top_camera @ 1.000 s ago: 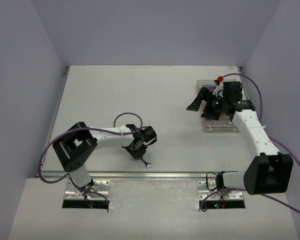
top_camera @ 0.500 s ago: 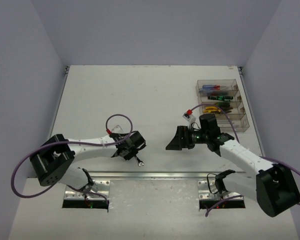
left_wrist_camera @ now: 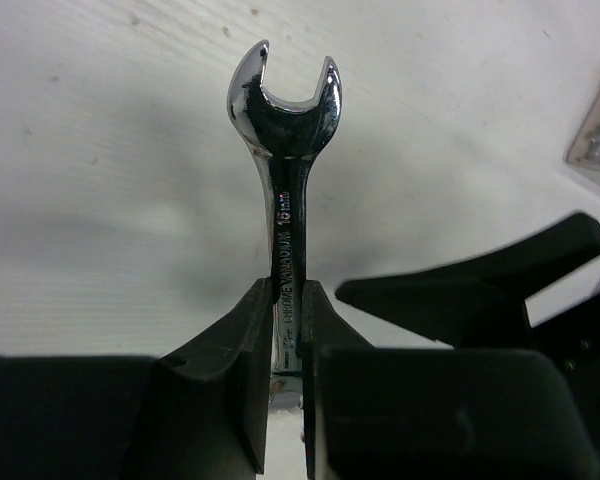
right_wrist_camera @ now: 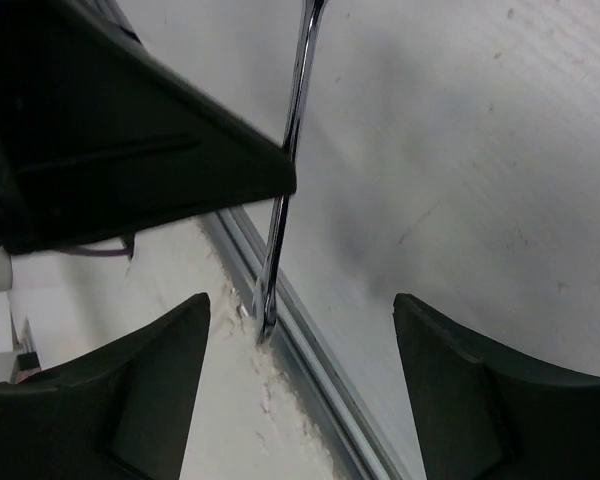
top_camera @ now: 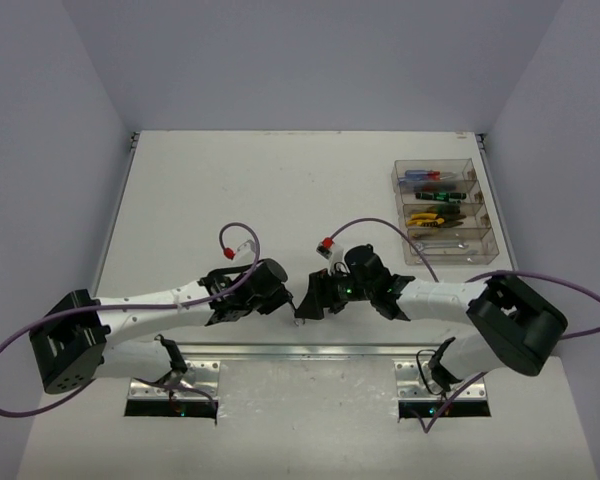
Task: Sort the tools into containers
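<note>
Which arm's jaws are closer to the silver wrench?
Left. The left arm has its jaws shut on the wrench; the right arm's open jaws sit either side of it, not touching.

Overhead camera: fixed, high above and behind the arm bases, facing down and forward. It takes in the whole table (top_camera: 280, 180) from near edge to far edge, from a distance.

Left wrist camera: very close, sighting along the left gripper (left_wrist_camera: 285, 300) out over the table surface. The wrench (left_wrist_camera: 283, 150) shows flat-on at mid-frame.

Right wrist camera: equally close, looking between the fingers of the right gripper (right_wrist_camera: 300, 300) down at the rail (right_wrist_camera: 320, 400) on the table's near edge.

Shared ground: both wrist views hold the same wrench, edge-on in the right one, and each shows part of the other gripper. The overhead view places that spot at the middle of the near edge.
</note>
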